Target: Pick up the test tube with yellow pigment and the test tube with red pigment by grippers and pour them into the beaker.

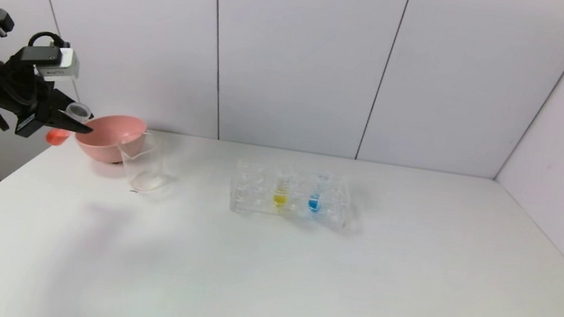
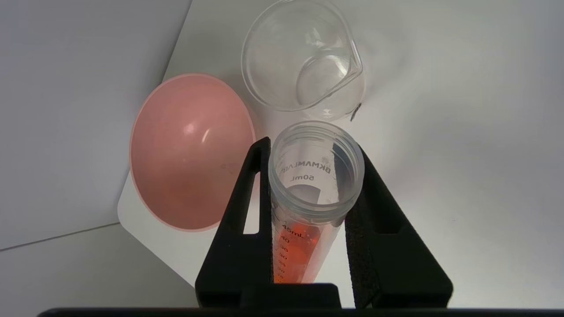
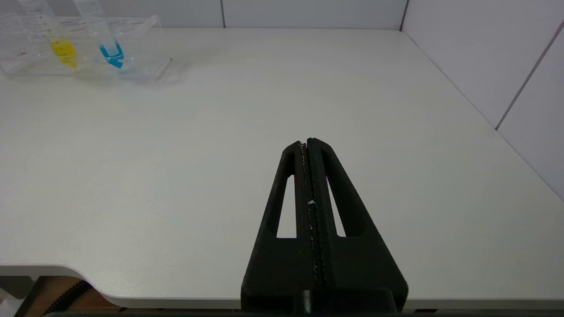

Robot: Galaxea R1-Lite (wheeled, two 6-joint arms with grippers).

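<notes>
White tabletop (image 1: 298,273) carries one clear rack (image 1: 290,196) with two tubes, the test tube with yellow pigment (image 1: 281,192) and a blue one (image 1: 315,197), plus one beaker (image 1: 142,163) touching one pink bowl (image 1: 109,137). Raised at the table's left edge, the left gripper (image 2: 315,176) clamps the tilted test tube with red pigment (image 2: 308,193) near the beaker. Well above the near table edge, the right gripper (image 3: 307,143) has its fingers pressed together.

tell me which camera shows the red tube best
The left wrist view: the red tube stands large near the middle of the frame, clamped in the left gripper, open mouth and liquid plain. The head view shows it small beside the pink bowl. The right wrist view misses it.
</notes>
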